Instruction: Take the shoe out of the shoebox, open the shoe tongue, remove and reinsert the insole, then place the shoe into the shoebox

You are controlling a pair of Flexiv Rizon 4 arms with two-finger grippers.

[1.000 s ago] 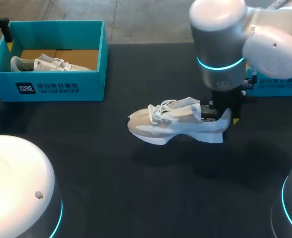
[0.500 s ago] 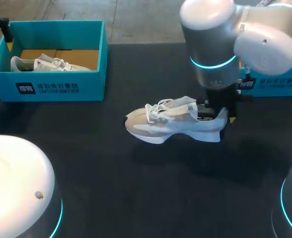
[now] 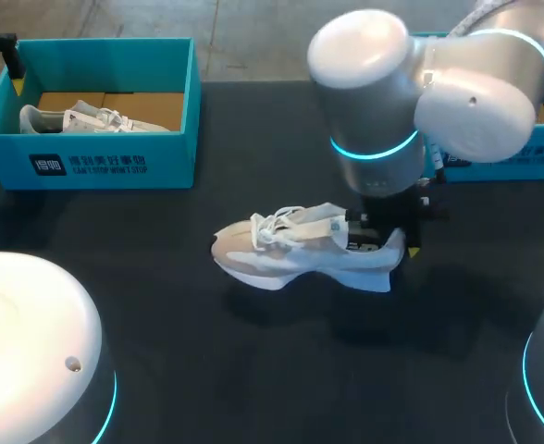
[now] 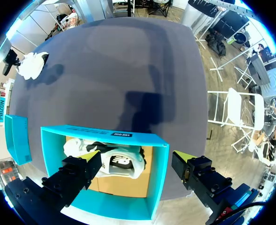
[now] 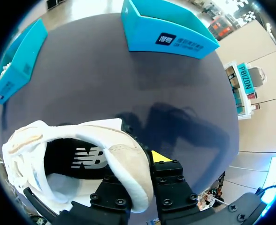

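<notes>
A white and beige sneaker (image 3: pixel 295 248) is near the table's middle, toe pointing left, with a shadow under it. My right gripper (image 3: pixel 389 233) is shut on its heel collar. In the right wrist view one finger sits inside the sneaker (image 5: pixel 67 159) and the yellow-tipped one outside, so the gripper (image 5: pixel 137 174) pinches the heel rim. The teal shoebox (image 3: pixel 115 166) stands at the back left with a second sneaker (image 3: pixel 92 118) lying inside. My left gripper (image 4: pixel 135 157) hangs open above that shoebox (image 4: pixel 105 136), its fingers spread over the sneaker (image 4: pixel 117 164) in it.
A second teal box (image 3: pixel 517 157) (image 5: pixel 168 30) sits at the back right, partly behind my right arm, and shows ahead of the right gripper. The dark tabletop (image 3: pixel 207 370) stretches in front of the sneaker. My arms' white bases fill the near corners.
My right arm has carried the sneaker leftward and slightly nearer across the table. The left gripper and the shoebox have stayed put.
</notes>
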